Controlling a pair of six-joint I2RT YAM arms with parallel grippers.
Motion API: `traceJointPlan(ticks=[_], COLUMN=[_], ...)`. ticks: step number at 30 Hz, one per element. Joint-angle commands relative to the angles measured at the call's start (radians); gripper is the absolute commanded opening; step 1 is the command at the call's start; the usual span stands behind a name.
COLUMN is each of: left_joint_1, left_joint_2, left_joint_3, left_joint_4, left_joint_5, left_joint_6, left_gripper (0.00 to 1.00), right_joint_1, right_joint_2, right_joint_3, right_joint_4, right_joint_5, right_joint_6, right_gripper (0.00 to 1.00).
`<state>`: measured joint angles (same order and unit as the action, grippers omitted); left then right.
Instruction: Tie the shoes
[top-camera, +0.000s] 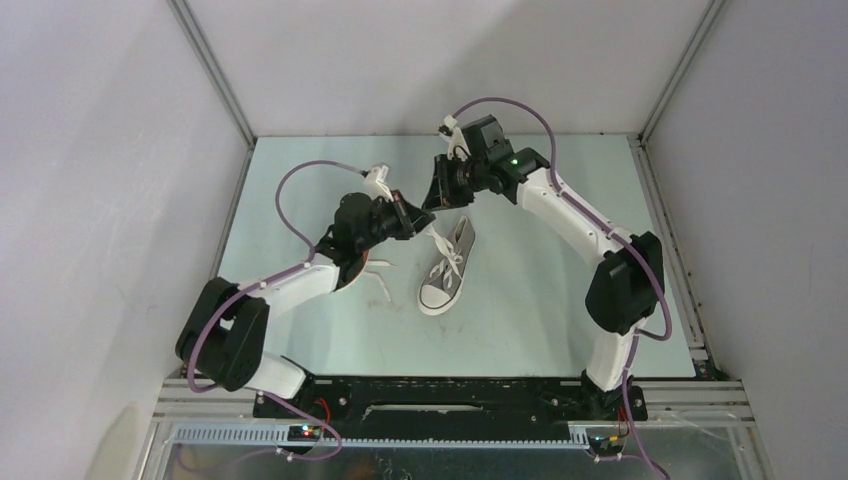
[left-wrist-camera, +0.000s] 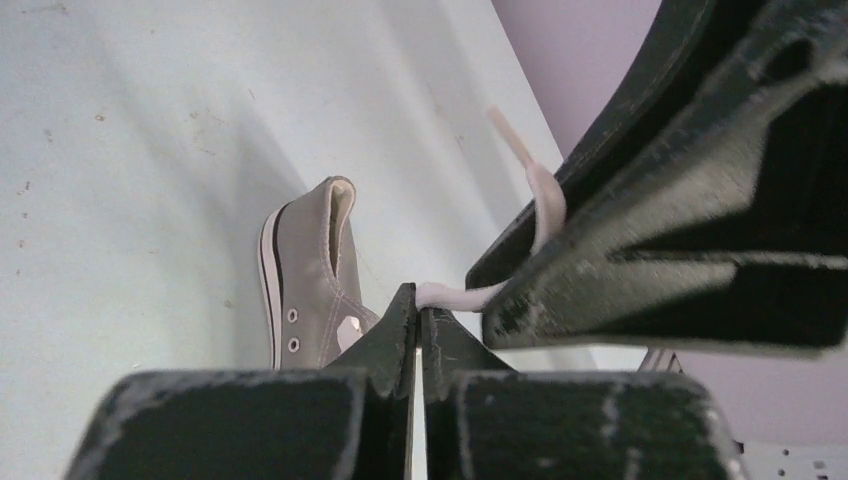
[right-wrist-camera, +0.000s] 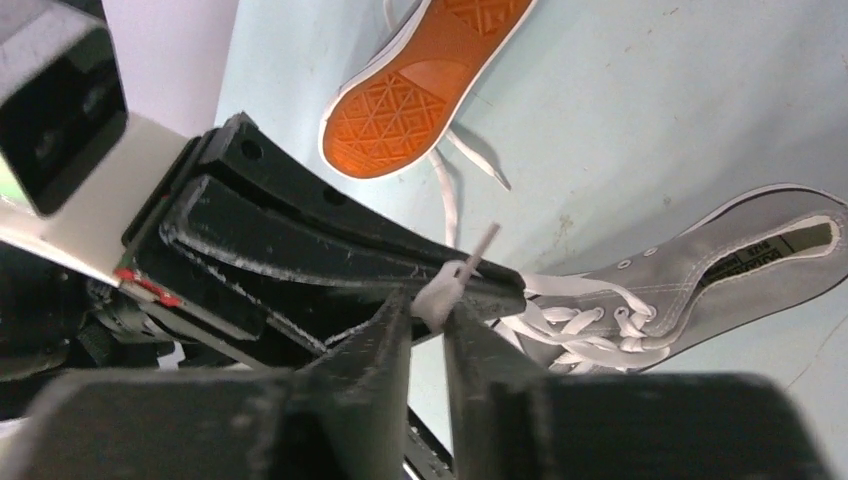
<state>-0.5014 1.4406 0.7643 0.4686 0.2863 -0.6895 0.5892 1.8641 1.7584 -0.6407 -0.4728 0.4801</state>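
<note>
1. Top view:
   - The upright shoe (top-camera: 447, 268) stands near the middle of the table (top-camera: 560, 300), toe toward the near edge.
   - The overturned shoe (top-camera: 352, 272) lies just left of it, largely hidden under the left arm.
   - The left gripper (top-camera: 408, 216) and the right gripper (top-camera: 436, 197) meet tip to tip above the far end of the upright shoe.
   - Jaw state cannot be told from this view.

2. Left wrist view:
   - The left gripper (left-wrist-camera: 418, 300) is fully closed, and a white lace (left-wrist-camera: 452, 294) is pinched at its tips.
   - The lace runs right from the pinch and passes between the right gripper's fingers, which fill the upper right.
   - The upright shoe (left-wrist-camera: 305, 270) stands on the table beyond the fingertips, to their left.

3. Right wrist view:
   - The right gripper (right-wrist-camera: 428, 300) has its jaws a narrow gap apart, with the lace (right-wrist-camera: 440, 288) bunched between the tips.
   - Whether the jaws press on the lace cannot be told.
   - The left gripper's fingers lie just beyond, touching the same lace.
   - The overturned shoe (right-wrist-camera: 415, 90) shows its orange sole at the top.
   - The upright shoe (right-wrist-camera: 720, 265) is at the right.
</note>
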Motion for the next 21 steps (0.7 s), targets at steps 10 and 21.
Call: traceJointPlan(ticks=[10, 21], left_joint_1=[0.012, 0.030], left_joint_2=[0.001, 0.091], left_joint_3=[0.011, 0.107], left_joint_4=[-0.004, -0.118], left_joint_5=[-0.030, 0.030], left_joint_6=[0.005, -0.048], left_gripper=[0.00, 0.00], right_joint_1=[-0.002, 0.084], right_joint_2=[-0.393, -0.401], right_joint_3=[-0.530, -0.856], right_joint_4=[0.239, 0.548], right_joint_5=[0.215, 0.325], right_joint_6=[-0.011, -0.068], right_gripper=[0.58, 0.50])
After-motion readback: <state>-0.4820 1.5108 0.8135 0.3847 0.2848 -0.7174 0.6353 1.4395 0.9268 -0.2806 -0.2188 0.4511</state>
